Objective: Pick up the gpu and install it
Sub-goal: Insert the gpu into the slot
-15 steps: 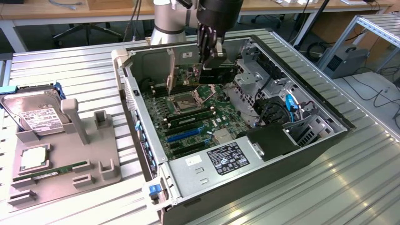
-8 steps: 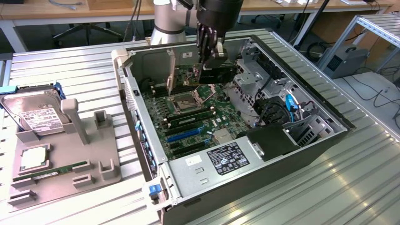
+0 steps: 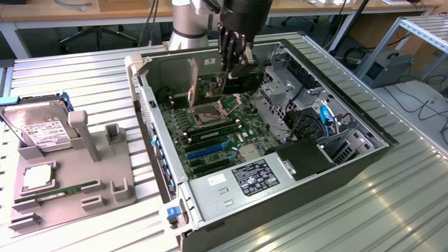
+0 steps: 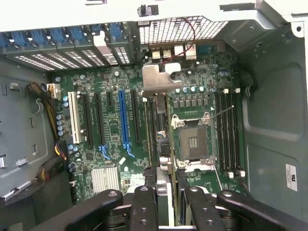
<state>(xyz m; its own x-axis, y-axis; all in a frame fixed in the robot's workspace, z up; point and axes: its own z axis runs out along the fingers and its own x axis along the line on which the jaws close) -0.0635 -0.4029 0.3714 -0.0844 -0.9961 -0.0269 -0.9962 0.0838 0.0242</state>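
The open computer case [image 3: 280, 173] lay on its side on the slatted metal table [image 3: 84, 79], motherboard [image 4: 144, 144] facing up. The gripper [image 3: 234, 55] hung inside the case above the board, fingers [image 4: 144, 202] closed part-way on the gpu [image 3: 234, 84], held edge-down; in the wrist view the card [image 4: 163, 144] ran edge-on from between the fingers toward the rear wall, its silver bracket [image 4: 156, 82] near the rear slot covers [image 4: 62, 41]. Card sat above the board, beside the blue expansion slot [image 4: 124, 120] and the empty CPU socket [image 4: 192, 142], not yet seated. To do this well, judged: keep card vertical, line connector edge over slot lengthwise, bracket against the rear opening, press straight down evenly. Grey parts tray [image 3: 70, 184] with hard drive [image 3: 39, 126] stayed out of the way on the exterior view's left.
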